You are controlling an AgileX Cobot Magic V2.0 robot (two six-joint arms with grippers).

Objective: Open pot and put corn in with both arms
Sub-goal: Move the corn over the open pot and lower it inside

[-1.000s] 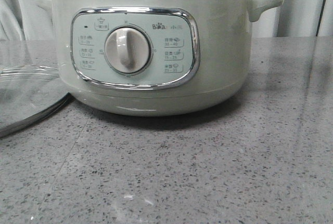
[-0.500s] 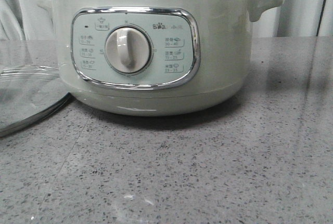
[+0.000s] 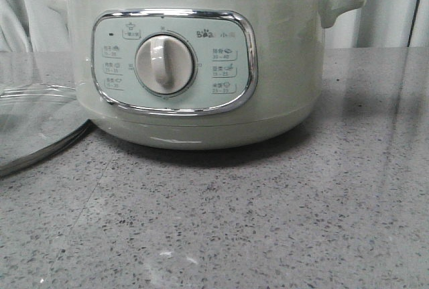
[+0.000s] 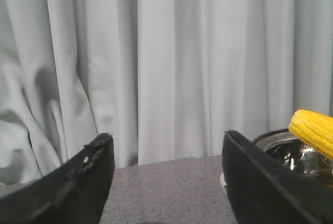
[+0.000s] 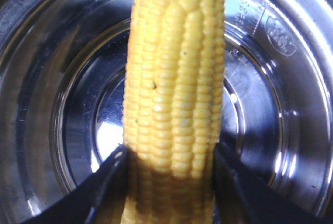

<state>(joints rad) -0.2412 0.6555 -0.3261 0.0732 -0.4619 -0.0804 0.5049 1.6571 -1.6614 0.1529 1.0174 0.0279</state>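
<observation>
Item one: the large pale green electric pot (image 3: 194, 61) with steel rim, two side handles and a chrome-framed control panel bearing a round cream dial (image 3: 163, 65), standing upright on the grey speckled stone table (image 3: 268, 222), towards the far side and filling most of the front view; its lid is off and its polished steel bowl (image 5: 47, 104) lies open beneath my right arm. Item two: the bright yellow corn cob (image 5: 174, 78), bare of husk, kernels in even rows, gripped in my right gripper (image 5: 169, 182), whose two dark fingers (image 5: 104, 187) press against either side of the cob near its lower end; the cob hangs directly above the pot's open bowl, and in the front view only a strip of yellow shows just over the steel rim at the top edge. Whether the cob touches the bowl's floor I cannot tell. Item three: my left gripper (image 4: 166, 177), empty, its black fingers (image 4: 78, 182) spread wide apart, held near the pot's rim with the corn visible off to one side. Item four: the round clear glass lid (image 3: 33, 128) with metal rim, lying on the table to the left of the pot, its edge just beside the pot's base. Item five: pale grey pleated curtain (image 4: 171, 63) hanging behind the table.
</observation>
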